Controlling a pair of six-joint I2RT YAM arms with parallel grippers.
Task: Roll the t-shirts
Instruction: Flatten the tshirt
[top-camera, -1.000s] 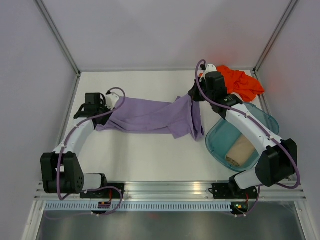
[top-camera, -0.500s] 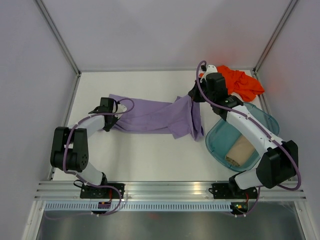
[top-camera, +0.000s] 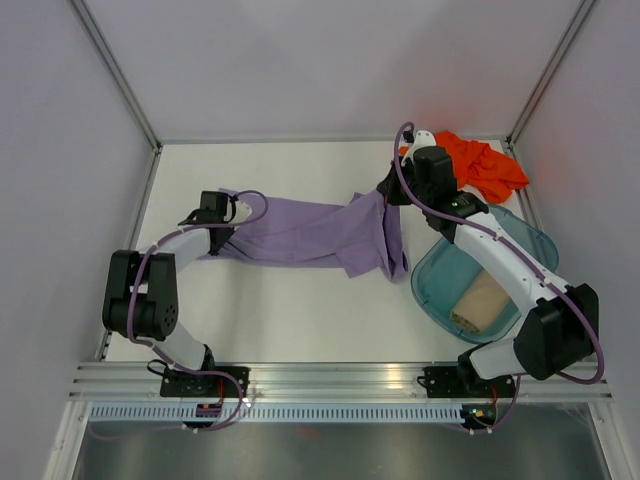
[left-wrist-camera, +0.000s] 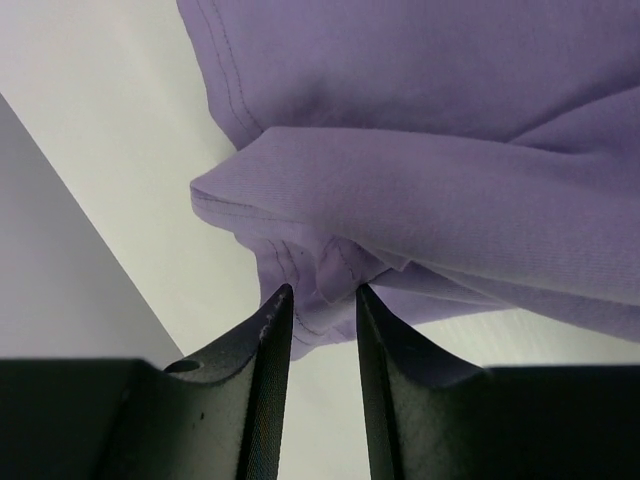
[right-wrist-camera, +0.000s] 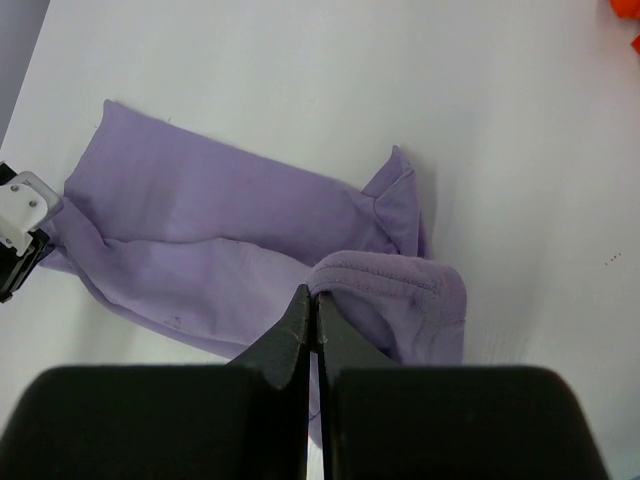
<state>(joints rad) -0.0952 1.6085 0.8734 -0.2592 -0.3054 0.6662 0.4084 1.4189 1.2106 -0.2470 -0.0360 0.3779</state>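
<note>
Two pincers bracket the purple shirt (top-camera: 310, 232) at mid-frame on the bench (top-camera: 300, 310): left pincer (left-wrist-camera: 318, 310) slightly parted around its left hem, right pincer (right-wrist-camera: 312, 312) clamped on its right fold.

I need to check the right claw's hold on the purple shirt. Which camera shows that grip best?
The right wrist view: the right claw is shut on a hemmed fold of the purple shirt. In the top external view the fingertips show only small. The left wrist view shows only the shirt's other end.
</note>
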